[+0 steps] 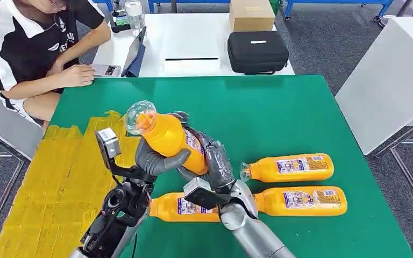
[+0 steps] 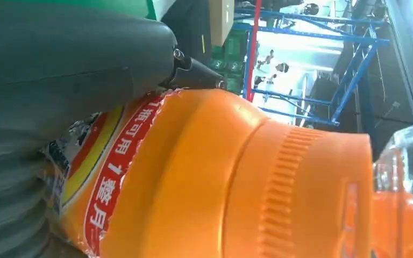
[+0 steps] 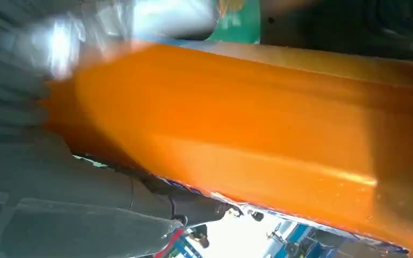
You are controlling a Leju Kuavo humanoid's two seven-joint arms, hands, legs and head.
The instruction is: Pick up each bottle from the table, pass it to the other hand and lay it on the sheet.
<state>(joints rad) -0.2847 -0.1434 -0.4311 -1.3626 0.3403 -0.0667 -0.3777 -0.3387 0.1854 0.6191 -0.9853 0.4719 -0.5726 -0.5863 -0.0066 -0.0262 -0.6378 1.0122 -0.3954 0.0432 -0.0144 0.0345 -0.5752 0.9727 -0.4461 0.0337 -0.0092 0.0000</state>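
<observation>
Both hands [image 1: 164, 160] [image 1: 215, 161] grip raised bottle [image 1: 169, 137].

In the head view, centre frame, the lifted bottle [image 1: 168, 135] has its lower body hidden behind the left hand [image 1: 158, 160] and right hand [image 1: 215, 161], so its base cannot be seen. At lower centre, a lying bottle [image 1: 175, 207] is partly covered by the right wrist. The person [image 1: 27, 43] at upper left is cut off by the top and left edges. In the right wrist view the bottle's surface is blurred; its label is unreadable.
</observation>
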